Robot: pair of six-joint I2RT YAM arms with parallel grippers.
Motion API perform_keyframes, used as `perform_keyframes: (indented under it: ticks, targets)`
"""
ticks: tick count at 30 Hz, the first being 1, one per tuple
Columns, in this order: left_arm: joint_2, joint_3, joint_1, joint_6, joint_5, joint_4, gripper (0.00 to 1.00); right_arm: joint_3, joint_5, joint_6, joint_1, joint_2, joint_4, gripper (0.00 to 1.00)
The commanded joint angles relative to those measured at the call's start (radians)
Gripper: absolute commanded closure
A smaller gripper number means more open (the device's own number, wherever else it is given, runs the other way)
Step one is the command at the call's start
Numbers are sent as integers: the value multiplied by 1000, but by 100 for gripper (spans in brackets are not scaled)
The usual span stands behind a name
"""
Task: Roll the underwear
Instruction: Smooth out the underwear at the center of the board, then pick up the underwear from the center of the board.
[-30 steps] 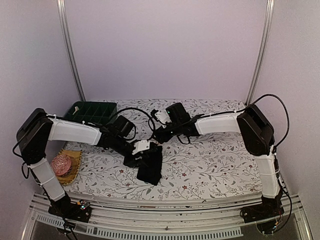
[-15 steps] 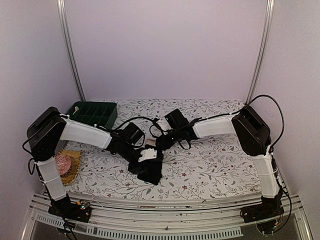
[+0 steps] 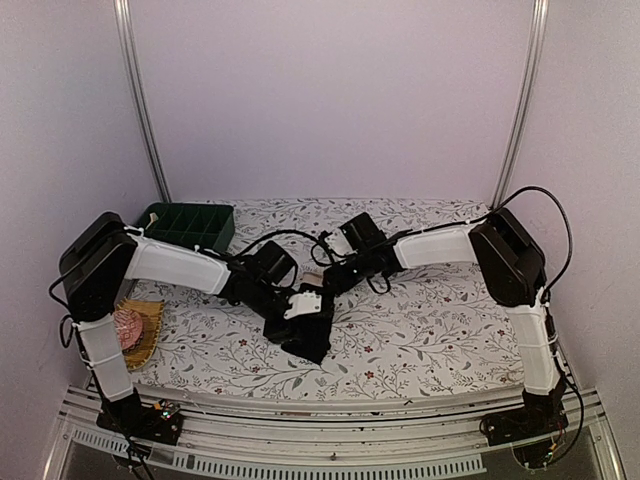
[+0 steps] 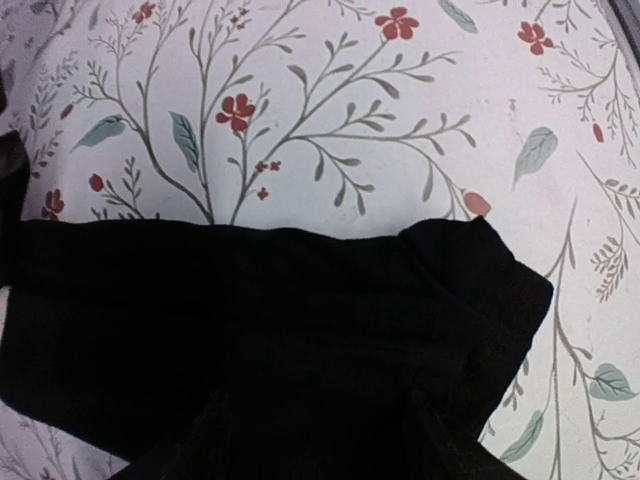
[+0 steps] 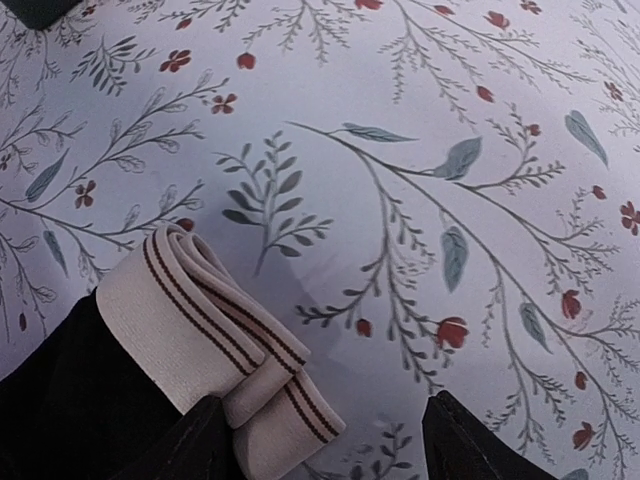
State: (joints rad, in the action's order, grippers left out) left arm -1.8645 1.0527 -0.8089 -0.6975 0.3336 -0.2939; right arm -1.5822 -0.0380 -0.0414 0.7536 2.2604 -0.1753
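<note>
Change: the left arm (image 3: 190, 268) has swung further in over the floral cloth (image 3: 430, 320), and the black underwear (image 3: 312, 345) has slid a little toward the middle of the table with it. The right gripper (image 3: 330, 280) has dropped a little from close beside the garment to its upper edge.

Meaning: both tools now converge on the same garment, so the rolling looks barely begun. Only the cream waistband (image 5: 205, 335) is curled over on itself, while the rest of the fabric lies flat and unrolled.

Left gripper: the left gripper (image 3: 308, 322) sits low over the black fabric. Its jaws show faintly against the dark cloth, standing apart with nothing visibly pinched between them.

Right gripper: its jaws stand apart and clasp nothing, with bare floral cloth showing between them.

Underwear and tools: the garment lies near the table's front centre, directly under the left gripper. In the left wrist view it stretches as a broad band across the lower frame. In the right wrist view the striped waistband lies just beside the left-hand jaw and partly ahead of it, with black fabric trailing off to the lower left.

Surroundings: the green compartment tray (image 3: 187, 226) sits at the far left, and the pink knitted ball (image 3: 124, 327) at the near left. Both are well apart from the work.
</note>
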Motion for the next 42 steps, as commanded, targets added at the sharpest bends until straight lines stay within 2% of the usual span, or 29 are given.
perform_keyframes:
  ticks: [1,5,7,11,15,19,27,33,39,42]
  targets:
    - [-22,72,-16,8,-50,22,36,28,17,-20,-80,-75,-27,32]
    - [58,96,-12,-4,-28,16,19,73,-69,-119,-82,-180,30,25]
    - [122,84,-11,-21,-25,18,3,105,-81,-156,-82,-248,40,22]
    - [249,17,-8,-105,-12,37,1,227,-80,-210,-80,-417,84,17]
    - [332,-124,-19,-286,18,96,1,451,-59,-250,-52,-633,176,12]
    - [305,-227,-31,-417,-80,231,2,647,11,-305,21,-807,276,6]
    - [118,-163,-51,-434,-192,272,13,864,95,-262,91,-980,366,6]
    - [46,-152,-91,-428,-237,292,19,924,128,-233,126,-1044,375,6]
    - [9,-167,-128,-438,-278,290,34,962,165,-248,156,-1090,402,7]
    - [-10,-159,-143,-426,-279,275,49,970,186,-264,177,-1105,410,8]
